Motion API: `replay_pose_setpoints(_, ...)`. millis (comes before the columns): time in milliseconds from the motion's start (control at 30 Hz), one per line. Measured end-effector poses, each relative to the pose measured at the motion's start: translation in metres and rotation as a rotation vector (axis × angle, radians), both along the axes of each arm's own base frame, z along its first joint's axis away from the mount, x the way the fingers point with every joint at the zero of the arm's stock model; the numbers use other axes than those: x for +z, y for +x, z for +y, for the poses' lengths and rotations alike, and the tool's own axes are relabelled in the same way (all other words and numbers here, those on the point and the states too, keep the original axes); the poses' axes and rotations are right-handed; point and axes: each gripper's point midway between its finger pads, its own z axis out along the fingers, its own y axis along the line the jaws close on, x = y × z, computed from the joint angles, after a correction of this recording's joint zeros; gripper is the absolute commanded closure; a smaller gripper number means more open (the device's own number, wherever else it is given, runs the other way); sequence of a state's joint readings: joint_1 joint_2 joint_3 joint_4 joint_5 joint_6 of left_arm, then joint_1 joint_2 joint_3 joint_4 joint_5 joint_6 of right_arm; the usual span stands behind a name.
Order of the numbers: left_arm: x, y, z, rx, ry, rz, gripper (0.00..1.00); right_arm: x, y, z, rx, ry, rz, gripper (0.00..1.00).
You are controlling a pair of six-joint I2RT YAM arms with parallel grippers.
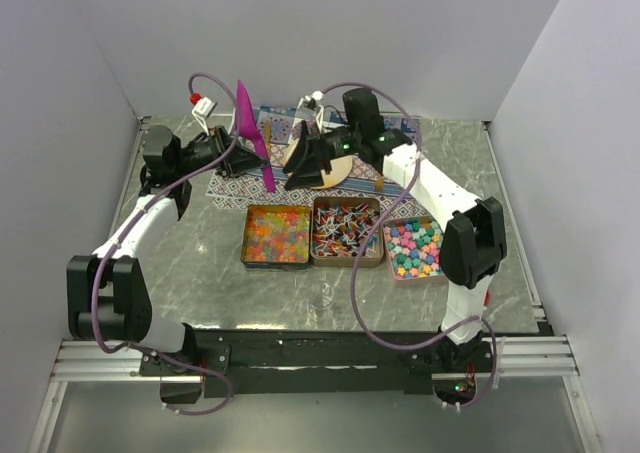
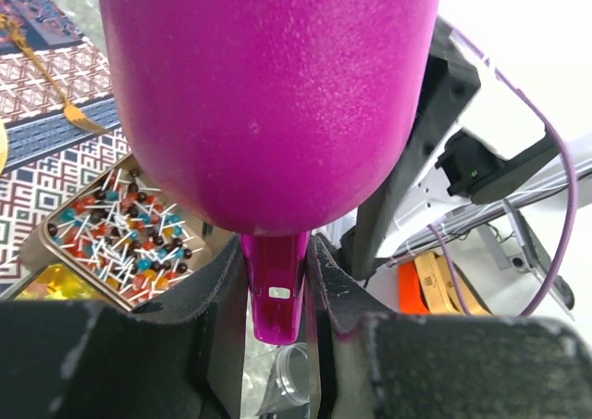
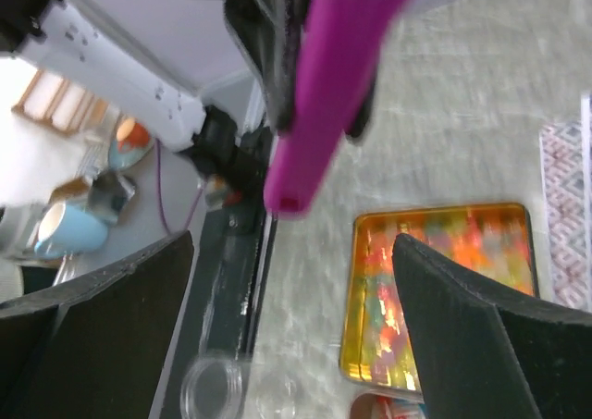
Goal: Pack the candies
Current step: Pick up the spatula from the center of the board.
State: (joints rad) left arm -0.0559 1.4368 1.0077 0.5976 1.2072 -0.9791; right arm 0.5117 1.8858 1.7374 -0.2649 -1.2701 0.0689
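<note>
Candies (image 1: 346, 231) lie in three tins on the marble surface (image 1: 200, 263): lollipops (image 1: 340, 235) in the middle tin (image 1: 347, 200), gummies (image 1: 276, 235) left of it, pastel stars (image 1: 415, 248) right of it. Beyond the left tin, the left tool (image 2: 276, 289) grips the purple scoop (image 2: 268, 95) by its handle; the right tool (image 3: 294, 243) gapes wide beside it.

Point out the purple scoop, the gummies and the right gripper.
purple scoop (image 1: 246, 113): top view, its bowl.
gummies (image 1: 277, 234): top view, middle of the pile.
right gripper (image 3: 289, 252): right wrist view, between its fingertips.
</note>
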Motion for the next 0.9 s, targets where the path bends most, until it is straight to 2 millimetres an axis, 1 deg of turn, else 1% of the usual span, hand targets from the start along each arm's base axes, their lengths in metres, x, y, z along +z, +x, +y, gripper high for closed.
replay_pose_setpoints(100, 0.004, -0.002, -0.001, -0.004, -0.01, 0.01, 0.99, 0.003, -0.009, 0.011, 0.0, 0.043, 0.014, 0.21)
replay_pose_setpoints(267, 0.006, -0.006, -0.002, -0.008, -0.015, 0.024, 0.99, 0.021, -0.009, 0.023, -0.004, 0.109, 0.007, 0.21)
replay_pose_setpoints(367, 0.007, -0.008, -0.003, -0.011, -0.019, 0.032, 0.99, 0.03, -0.012, 0.029, 0.001, 0.134, -0.003, 0.23)
replay_pose_setpoints(567, 0.01, -0.012, -0.004, -0.012, -0.026, 0.039, 0.99, 0.029, -0.016, 0.042, -0.017, 0.131, 0.02, 0.28)
replay_pose_setpoints(667, 0.011, -0.013, -0.005, -0.013, -0.029, 0.047, 0.99, 0.028, -0.017, 0.047, -0.028, 0.126, 0.033, 0.34)
replay_pose_setpoints(700, 0.011, -0.013, -0.005, -0.014, -0.03, 0.049, 0.99, 0.028, -0.017, 0.048, -0.033, 0.125, 0.036, 0.39)
replay_pose_setpoints(767, 0.012, -0.014, -0.005, -0.015, -0.031, 0.048, 0.99, 0.027, -0.015, 0.049, -0.046, 0.124, 0.039, 0.45)
replay_pose_setpoints(800, 0.012, -0.014, -0.005, -0.015, -0.032, 0.045, 0.99, 0.027, -0.014, 0.049, -0.052, 0.122, 0.044, 0.54)
replay_pose_setpoints(867, 0.013, -0.016, -0.006, -0.021, -0.033, 0.048, 0.99, 0.026, -0.012, 0.05, -0.066, 0.12, 0.046, 0.64)
replay_pose_setpoints(900, 0.015, -0.016, -0.005, -0.019, -0.033, 0.042, 0.91, 0.025, -0.012, 0.049, -0.067, 0.116, 0.06, 0.78)
